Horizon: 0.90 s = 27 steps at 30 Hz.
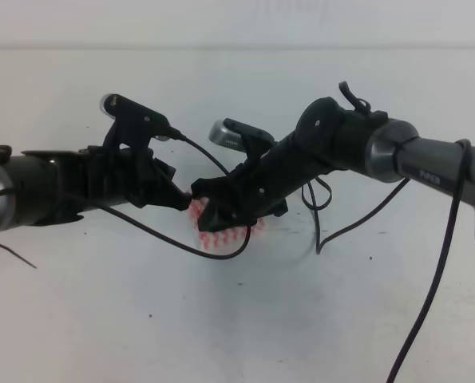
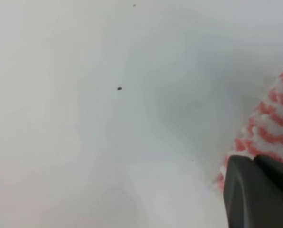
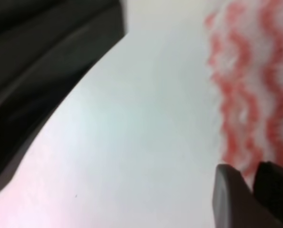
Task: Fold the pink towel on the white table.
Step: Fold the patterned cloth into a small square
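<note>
Both arms meet over the middle of the white table (image 1: 101, 319), left gripper (image 1: 183, 197) and right gripper (image 1: 209, 214) almost touching above the pink towel (image 1: 221, 238), so little room is left between them. Loose black cables (image 1: 333, 231) hang toward the right edge. The near edge and far edge lie open.

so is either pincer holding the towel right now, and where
Cannot be told. Both the left pincer and right pincer are at the towel edge, but their tips are hidden.
</note>
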### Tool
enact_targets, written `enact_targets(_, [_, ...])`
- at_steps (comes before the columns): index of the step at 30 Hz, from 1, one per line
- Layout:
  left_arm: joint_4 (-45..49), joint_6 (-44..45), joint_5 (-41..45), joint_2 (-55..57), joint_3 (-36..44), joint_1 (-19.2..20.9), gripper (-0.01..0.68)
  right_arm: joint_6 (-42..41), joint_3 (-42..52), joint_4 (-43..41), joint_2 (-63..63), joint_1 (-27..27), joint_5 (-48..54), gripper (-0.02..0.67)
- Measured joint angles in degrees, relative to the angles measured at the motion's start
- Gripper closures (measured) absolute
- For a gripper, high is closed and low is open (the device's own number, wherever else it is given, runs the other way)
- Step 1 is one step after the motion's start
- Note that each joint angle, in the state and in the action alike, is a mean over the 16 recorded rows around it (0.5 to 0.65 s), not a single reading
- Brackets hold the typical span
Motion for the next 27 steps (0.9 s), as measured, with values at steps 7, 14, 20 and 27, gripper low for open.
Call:
enact_targets(7, [0.0,0.0,-0.3,0.0,0.0,0.0,0.673,-0.6,0.0,-0.7,0.4,0.7,1.9,0.605])
enact_targets(14, [0.0,0.1,-0.3,0.0,0.0,0.0,0.673,-0.9,0.0,-1.6,0.6,0.8,3.3,0.638])
enact_targets(20, [0.0,0.1,-0.3,0.0,0.0,0.0,0.673,-0.9,0.0,-2.0,0.2,0.8,4.1,0.651])
enact_targets(27, [0.0,-0.1,-0.4,0.0,0.0,0.0,0.673,-0.8,-0.1,-2.1,-0.6,0.0,3.9,0.661])
